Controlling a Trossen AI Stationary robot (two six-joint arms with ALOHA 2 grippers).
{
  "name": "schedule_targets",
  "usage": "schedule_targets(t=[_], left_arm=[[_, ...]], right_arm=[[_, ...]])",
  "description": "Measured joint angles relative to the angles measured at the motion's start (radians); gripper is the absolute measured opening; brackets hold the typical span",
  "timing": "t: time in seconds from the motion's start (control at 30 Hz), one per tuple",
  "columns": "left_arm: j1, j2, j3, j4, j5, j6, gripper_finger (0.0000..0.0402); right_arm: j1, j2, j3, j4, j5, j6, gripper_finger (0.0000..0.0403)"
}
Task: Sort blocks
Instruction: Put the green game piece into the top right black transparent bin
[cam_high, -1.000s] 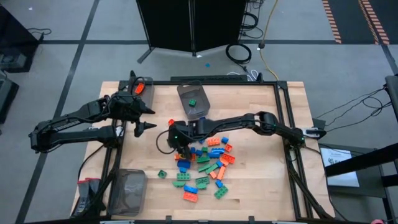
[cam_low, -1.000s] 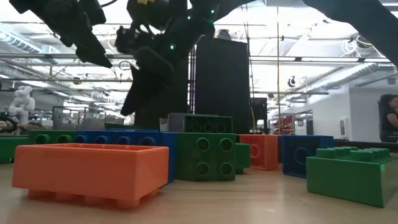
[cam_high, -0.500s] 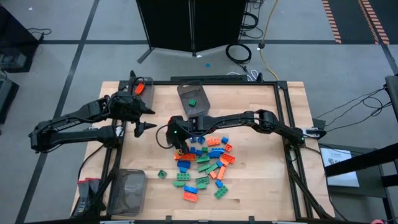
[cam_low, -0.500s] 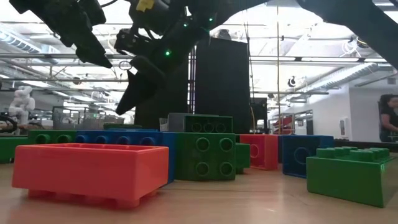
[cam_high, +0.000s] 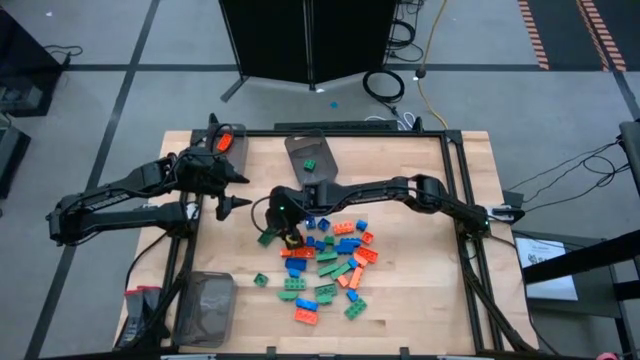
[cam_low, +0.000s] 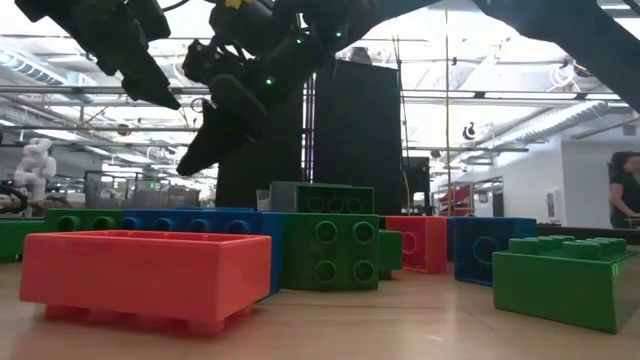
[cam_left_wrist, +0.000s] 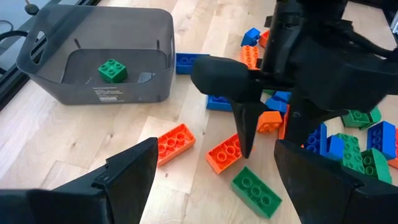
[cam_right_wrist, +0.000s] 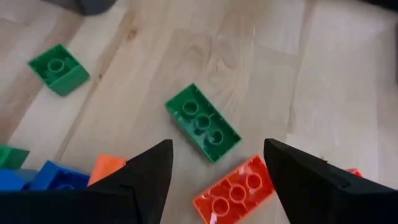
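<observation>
On the counter (cam_high: 420, 300) I judge the sorting barely begun: one green block (cam_high: 310, 165) sits in the dark bin (cam_high: 309, 158) near the far edge, and the second bin (cam_high: 205, 308) at the near left corner looks to hold nothing. The rest of the blocks (cam_high: 325, 268) lie as a loose heap in the middle of the counter, orange, green and blue mixed, small studded bricks, some flat and some tipped.

My right tool (cam_high: 284, 222) hangs over the heap's left fringe, jaws apart and holding nothing, with a long green brick (cam_right_wrist: 202, 122) lying between its fingers below and an orange brick (cam_right_wrist: 235, 191) just beside that. My left tool (cam_high: 236, 190) waits by the counter's left edge, also spread wide and empty.
</observation>
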Motion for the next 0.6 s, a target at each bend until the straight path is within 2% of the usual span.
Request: schedule_targets(t=[0.27, 0.6], left_arm=[[0.000, 0.000, 0.000, 0.000, 0.000, 0.000, 0.0322], [0.000, 0.000, -0.001, 0.000, 0.000, 0.000, 0.0322]], right_arm=[[0.009, 0.037, 0.000, 0.135, 0.000, -0.040, 0.0249], [0.040, 0.091, -0.001, 0.242, 0.007, -0.183, 0.0249]])
